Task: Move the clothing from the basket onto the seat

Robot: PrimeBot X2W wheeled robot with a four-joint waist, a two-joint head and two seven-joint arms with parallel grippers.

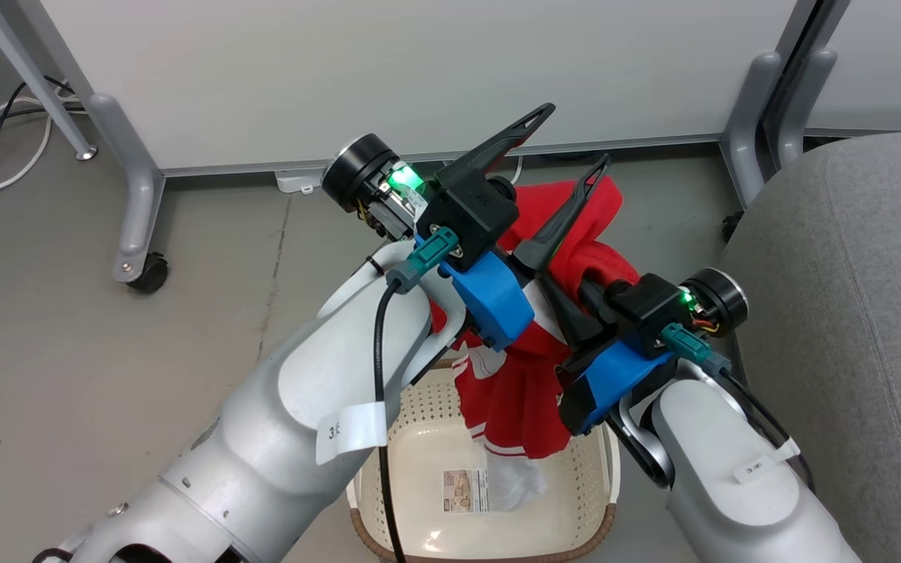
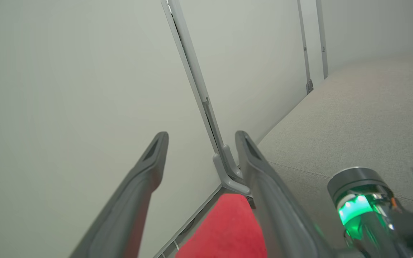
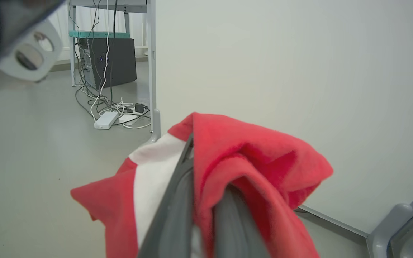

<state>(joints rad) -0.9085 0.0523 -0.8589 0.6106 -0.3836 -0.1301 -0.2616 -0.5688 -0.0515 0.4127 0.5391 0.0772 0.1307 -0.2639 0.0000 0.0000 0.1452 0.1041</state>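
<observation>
The red clothing (image 1: 521,391) with white stripes hangs above the cream basket (image 1: 419,407), its lower end dangling into it. My right gripper (image 1: 576,313) is shut on the clothing (image 3: 249,161), and the fabric drapes over its fingers (image 3: 177,208). Just above and left of it, my left gripper (image 1: 568,145) stands open, its two dark fingers spread with nothing between them. In the left wrist view a red fold of the clothing (image 2: 224,229) lies below the open left gripper (image 2: 201,138). The grey seat (image 1: 849,274) fills the right side, its cushion (image 2: 353,118) close beside the arms.
A white partition panel (image 1: 419,70) on grey legs stands right behind the basket, with a caster (image 1: 147,275) at the left. Cables and a power strip (image 3: 106,120) lie on the grey floor near a dark computer tower (image 3: 109,61).
</observation>
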